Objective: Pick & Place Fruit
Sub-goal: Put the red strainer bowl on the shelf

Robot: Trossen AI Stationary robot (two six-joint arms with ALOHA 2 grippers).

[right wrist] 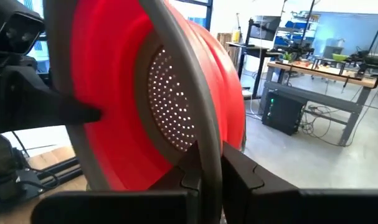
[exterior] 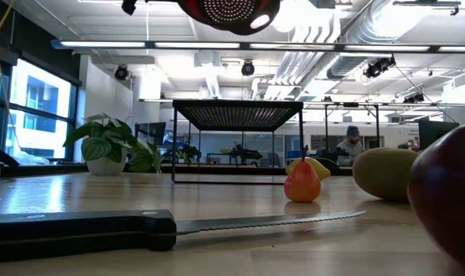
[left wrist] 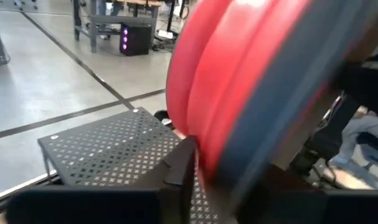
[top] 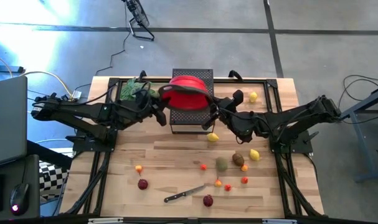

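A red collapsible colander (top: 187, 90) with a grey rim hangs in the air over a black perforated stand (top: 192, 118) at the table's far middle. My left gripper (top: 160, 107) is at its left edge and my right gripper (top: 211, 113) at its right edge, the right shut on it, the left slightly open around it. The fruit lies on the wood, touched by neither gripper: lemons (top: 213, 137) (top: 255, 155), a brown oval (top: 238, 158), an olive one (top: 222, 163), dark red balls (top: 142, 184) (top: 208, 200) and tiny orange ones (top: 203, 166). My left gripper has the colander's left edge (left wrist: 204, 155) between its fingers, coming level from the table's left. The colander stands on edge right in front of the camera and hides the far finger. It is clear of the stand. My right gripper pinches the colander's grey rim (right wrist: 207, 149) between its two fingers, at the right edge. The fingers come level from the table's right. The colander is tilted on edge, its perforated bottom (right wrist: 170, 93) facing this wrist, lifted clear of the stand.
A black-handled knife (top: 184, 194) lies near the front edge among the fruit. A green leafy sprig (top: 134, 87) sits at the far left beside the stand. Another lemon (top: 253, 96) lies far right. Black frame rails run along the table's sides.
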